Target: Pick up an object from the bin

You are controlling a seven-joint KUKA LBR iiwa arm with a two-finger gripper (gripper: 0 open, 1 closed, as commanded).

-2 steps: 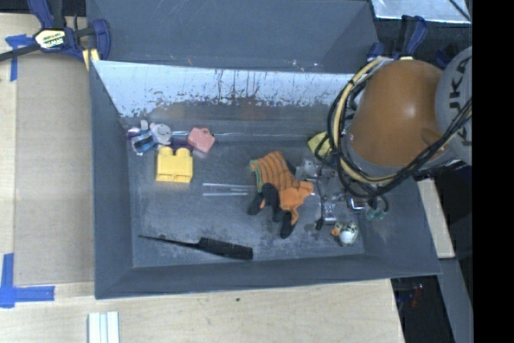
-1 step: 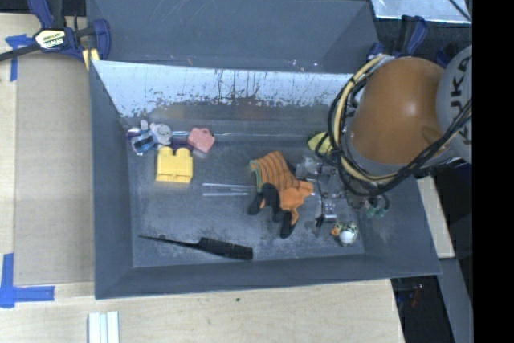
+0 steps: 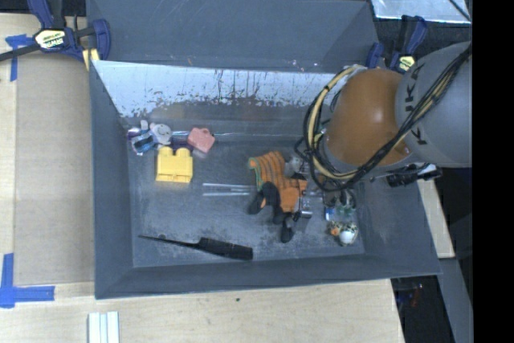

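My gripper (image 3: 303, 203) reaches down into the right half of the bin, just below the arm's wrist. Right at its left side lies a black and orange toy-like thing (image 3: 271, 198) with dark limbs sticking out. An orange striped piece (image 3: 269, 166) lies just above that. A small green and white item (image 3: 343, 229) sits on the bin floor to the gripper's lower right. Whether anything is between the fingers is hidden.
A yellow block (image 3: 174, 165), a pink piece (image 3: 201, 140) and a small blue and silver thing (image 3: 148, 137) lie at the left back. A black comb (image 3: 207, 246) lies along the front, and a clear thin stick (image 3: 225, 189) lies in the middle.
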